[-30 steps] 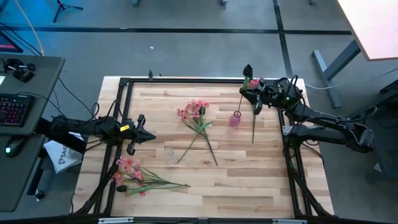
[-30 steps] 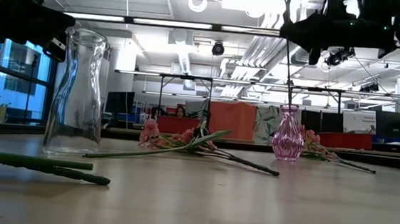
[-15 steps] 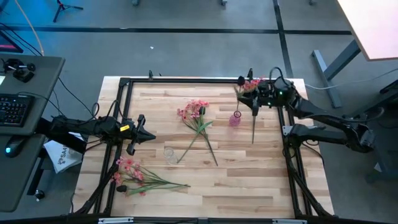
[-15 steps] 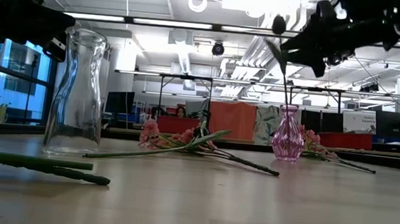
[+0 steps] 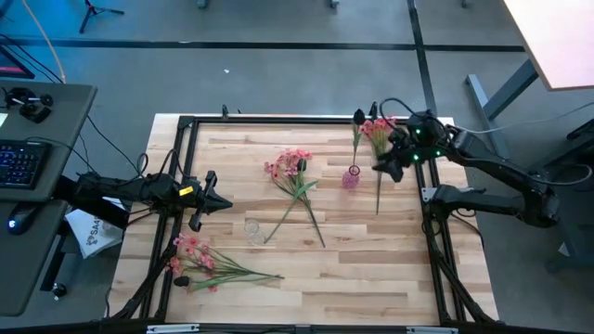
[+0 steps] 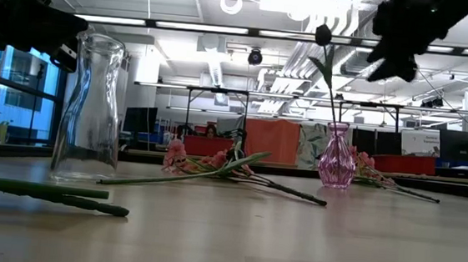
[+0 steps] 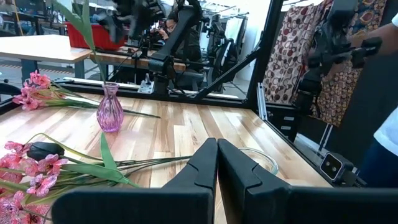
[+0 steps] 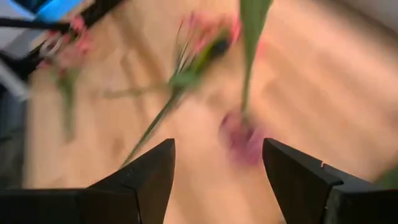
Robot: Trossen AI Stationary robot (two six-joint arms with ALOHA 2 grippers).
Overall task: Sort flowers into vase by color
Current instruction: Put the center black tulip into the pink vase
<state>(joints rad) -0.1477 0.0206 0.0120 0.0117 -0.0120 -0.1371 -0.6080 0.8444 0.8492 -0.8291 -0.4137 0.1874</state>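
High view: a dark tulip (image 5: 358, 119) stands in the pink vase (image 5: 351, 178) near the table's (image 5: 371, 269) far right edge; right gripper (image 5: 388, 167) spread beside it, left gripper (image 5: 206, 200) pressed together. Three pink bunches (image 5: 290, 169) remain unsorted.

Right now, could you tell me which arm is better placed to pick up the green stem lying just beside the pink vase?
The right one, probably. Its open gripper hovers close to the stem and pink vase, while the left gripper, shut, waits at the table's opposite edge.
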